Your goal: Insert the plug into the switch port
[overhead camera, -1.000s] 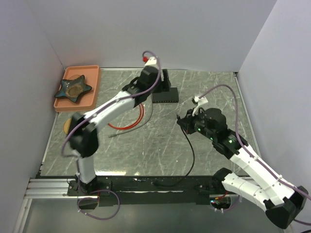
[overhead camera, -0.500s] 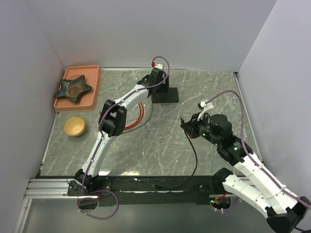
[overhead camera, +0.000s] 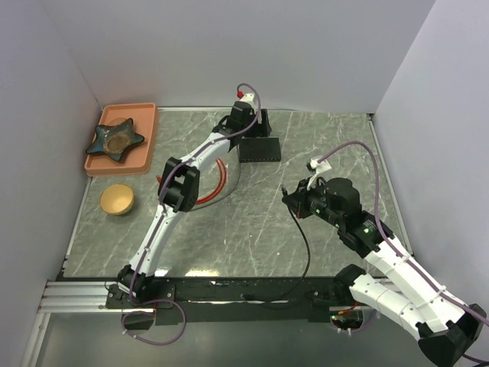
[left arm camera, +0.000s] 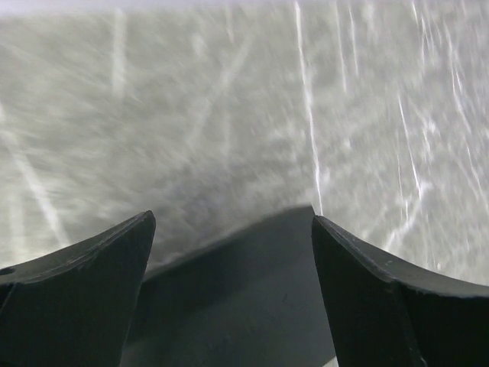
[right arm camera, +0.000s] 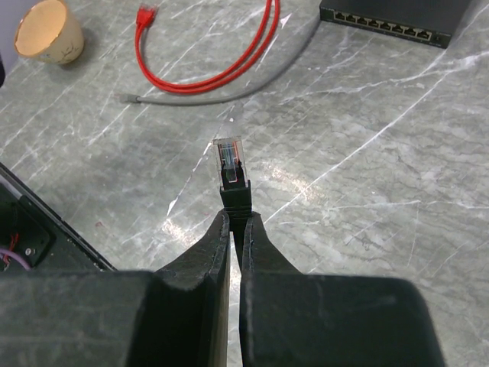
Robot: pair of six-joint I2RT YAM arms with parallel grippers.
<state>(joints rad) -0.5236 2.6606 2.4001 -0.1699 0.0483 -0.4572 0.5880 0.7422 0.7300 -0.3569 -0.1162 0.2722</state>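
Your right gripper (right arm camera: 235, 220) is pinching the plug (right arm camera: 230, 164) by its black rear end, and the clear tip points toward the switch (right arm camera: 393, 17). You hold the plug above the table (right arm camera: 367, 153), well apart from the switch, on its port side. The row of ports (right arm camera: 378, 32) faces the plug. Your left gripper (left arm camera: 229, 222) hovers over the switch with its jaws spread, gripping nothing. A red cable (right arm camera: 221, 61) lies near the switch's port side.

Overhead view, two close wrist views
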